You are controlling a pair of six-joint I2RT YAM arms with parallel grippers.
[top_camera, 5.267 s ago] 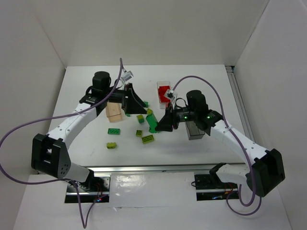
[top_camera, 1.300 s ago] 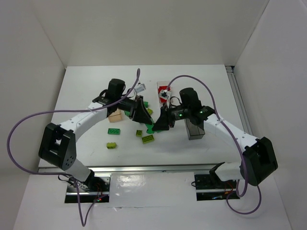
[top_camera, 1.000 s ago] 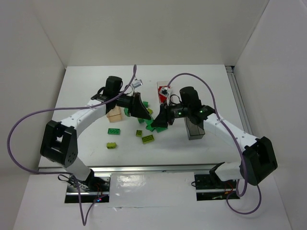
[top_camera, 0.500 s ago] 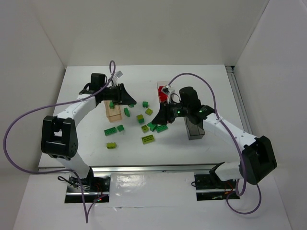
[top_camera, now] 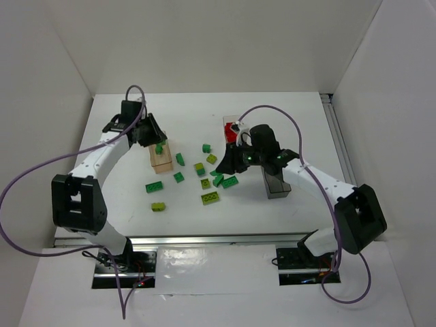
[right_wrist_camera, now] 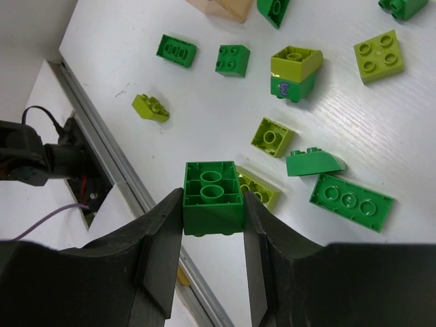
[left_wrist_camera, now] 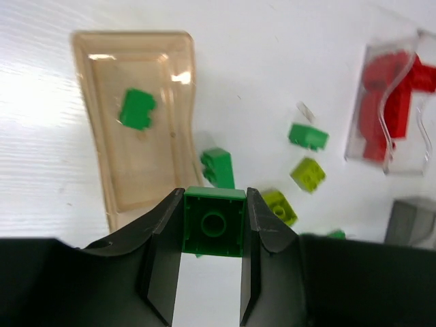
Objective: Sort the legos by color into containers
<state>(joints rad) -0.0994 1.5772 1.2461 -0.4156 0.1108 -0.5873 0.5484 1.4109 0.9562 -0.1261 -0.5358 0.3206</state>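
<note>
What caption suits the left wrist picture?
Left gripper holds a green brick near the tan box containing a second green brick.

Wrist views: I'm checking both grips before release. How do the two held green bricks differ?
The left gripper's square brick shows one round tube underneath; the right gripper's longer brick shows two. The square brick hangs near the tan container, the longer brick above loose bricks. Both are dark green and clamped.

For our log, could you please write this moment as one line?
left hand: shut on square green brick near tan box | right hand: shut on green brick above loose bricks
</note>
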